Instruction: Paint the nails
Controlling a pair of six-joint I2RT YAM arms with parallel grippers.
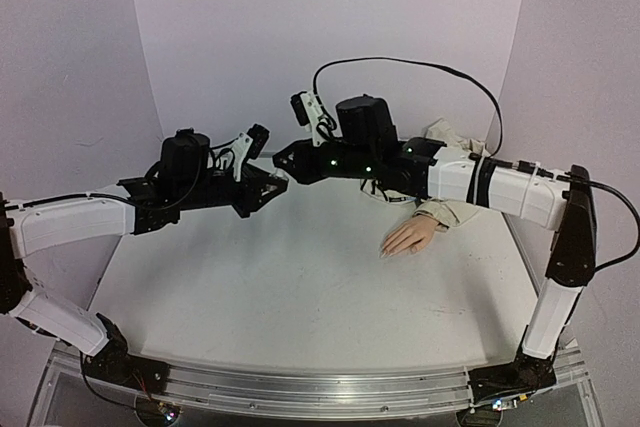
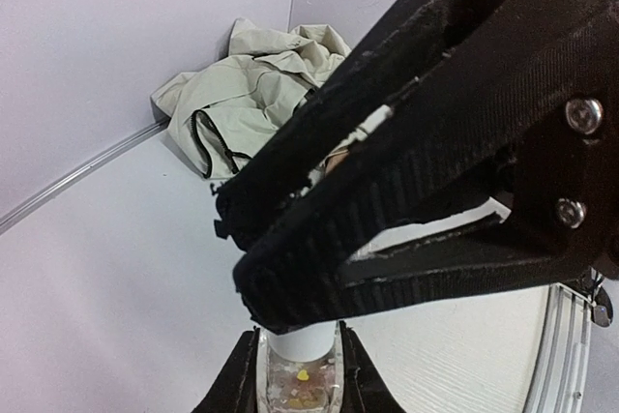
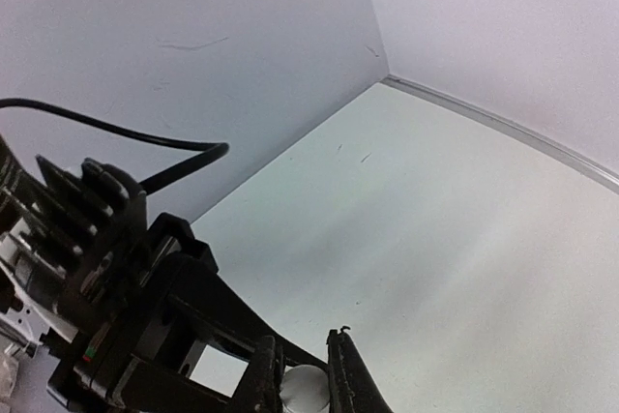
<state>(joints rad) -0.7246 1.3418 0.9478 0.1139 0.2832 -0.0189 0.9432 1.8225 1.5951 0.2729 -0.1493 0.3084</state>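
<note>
Too small to tell: nails (image 1: 387,249) on pale pinkish-tan mannequin hand (image 1: 412,236). Cut off at btm edge: small clear-whitish bottle (image 2: 298,390) in L wrist view, its white cap (image 3: 305,392) in R wrist view.

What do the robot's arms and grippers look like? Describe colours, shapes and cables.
The left arm and right arm have white shells, black joints and a black cylindrical motor near the wrist. The left gripper and right gripper are black; the right one's fingers are ribbed. A black cable loops over the right arm, which carries small green lights.
</note>
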